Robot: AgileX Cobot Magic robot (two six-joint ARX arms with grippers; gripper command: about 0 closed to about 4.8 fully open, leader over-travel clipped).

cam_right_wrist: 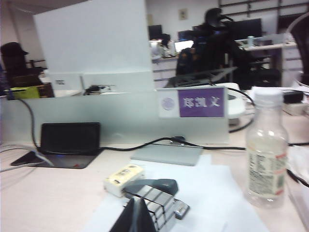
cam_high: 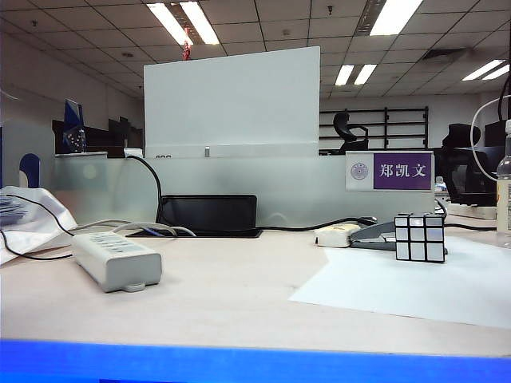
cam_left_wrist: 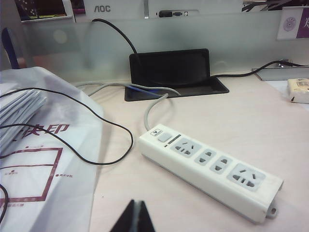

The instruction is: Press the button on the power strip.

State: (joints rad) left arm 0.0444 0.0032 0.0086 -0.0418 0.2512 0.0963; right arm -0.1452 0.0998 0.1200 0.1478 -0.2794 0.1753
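Lying flat on the left part of the pale wooden table (cam_high: 239,295), the long light-grey plastic power strip (cam_left_wrist: 208,171) had its socket face turned upward, so the small square button (cam_left_wrist: 164,137) at its cable end sat exposed to a press from above. Its grey cable (cam_left_wrist: 150,108) ran back toward the black flip-up cable box (cam_left_wrist: 171,72) at the table's rear, which explained why the button end pointed away from the robot.

The left claw (cam_left_wrist: 134,216) hung well back from the strip's near side with its dark fingertips drawn together to a narrow point, holding nothing; I judged that suited poking a small button better than a spread pair would. It had yet to travel forward and over to the button. A thin black wire (cam_left_wrist: 96,121) looped across the white printed plastic bag (cam_left_wrist: 43,159) beside the strip and could snag a careless approach.

The right claw (cam_right_wrist: 136,215) hovered well apart from the strip, back from the black-and-silver puzzle cube (cam_right_wrist: 159,205) on the white paper sheet (cam_high: 415,283); its tips looked closed and empty, though the blurred view left some doubt. A clear plastic bottle (cam_right_wrist: 265,145) stood near.
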